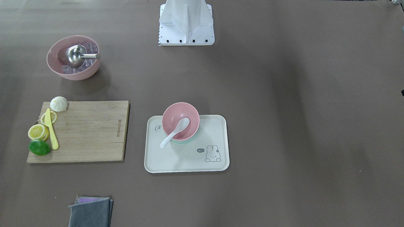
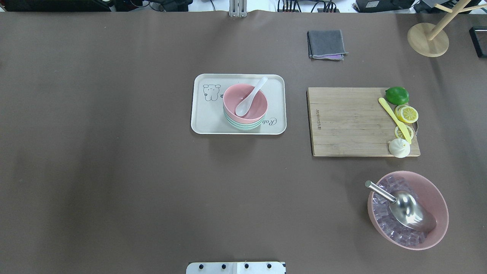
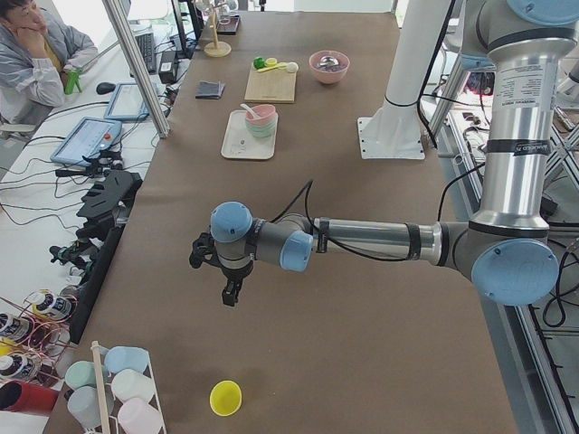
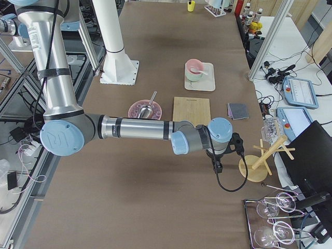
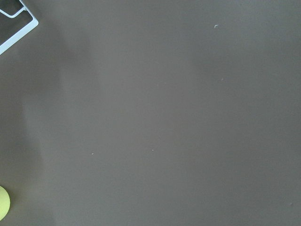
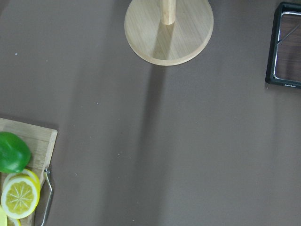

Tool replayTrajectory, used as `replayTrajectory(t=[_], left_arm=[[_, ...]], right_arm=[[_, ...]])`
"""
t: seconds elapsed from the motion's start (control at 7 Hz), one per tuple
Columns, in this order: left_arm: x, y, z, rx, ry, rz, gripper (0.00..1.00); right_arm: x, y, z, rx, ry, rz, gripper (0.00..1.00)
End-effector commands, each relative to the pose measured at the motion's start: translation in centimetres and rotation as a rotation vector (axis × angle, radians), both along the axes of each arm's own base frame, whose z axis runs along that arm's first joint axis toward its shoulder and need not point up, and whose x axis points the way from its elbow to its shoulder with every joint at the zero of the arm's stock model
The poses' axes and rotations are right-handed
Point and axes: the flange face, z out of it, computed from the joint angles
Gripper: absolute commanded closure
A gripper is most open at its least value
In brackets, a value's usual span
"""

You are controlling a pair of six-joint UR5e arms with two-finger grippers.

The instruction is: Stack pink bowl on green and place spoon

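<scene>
A pink bowl (image 1: 176, 116) sits nested on top of a green bowl (image 1: 184, 142) on the white rabbit tray (image 1: 189, 162). A white spoon (image 1: 175, 132) lies in the pink bowl with its handle over the rim. The overhead view shows the same stack: pink bowl (image 2: 259, 104), green bowl (image 2: 239, 125), spoon (image 2: 249, 99). My left gripper (image 3: 231, 294) hangs over bare table far from the tray. My right gripper (image 4: 217, 166) hangs near the wooden stand. Both show only in side views, so I cannot tell whether they are open or shut.
A cutting board (image 2: 350, 121) holds a lime, lemon slices, a yellow knife and a bun. A large pink bowl (image 2: 437, 198) of ice cubes holds a metal scoop. A grey cloth (image 2: 326, 43), a wooden stand (image 2: 428, 40) and a yellow cup (image 3: 225, 397) are on the table.
</scene>
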Motion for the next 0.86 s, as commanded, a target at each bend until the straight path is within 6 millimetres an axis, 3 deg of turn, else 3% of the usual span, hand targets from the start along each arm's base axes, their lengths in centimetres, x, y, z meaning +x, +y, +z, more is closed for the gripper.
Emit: replayTrajectory(t=[0.0,0.71], left_arm=[[0.0,0.0,-0.4,0.009,0.001,-0.001,0.02],[0.0,-0.1,-1.7,0.035,-0.003,-0.001,0.02]], right_arm=[[0.2,0.0,-0.5,0.004,-0.001,0.008,0.00],[0.2,0.1,-0.5,0.002,-0.003,0.009,0.00]])
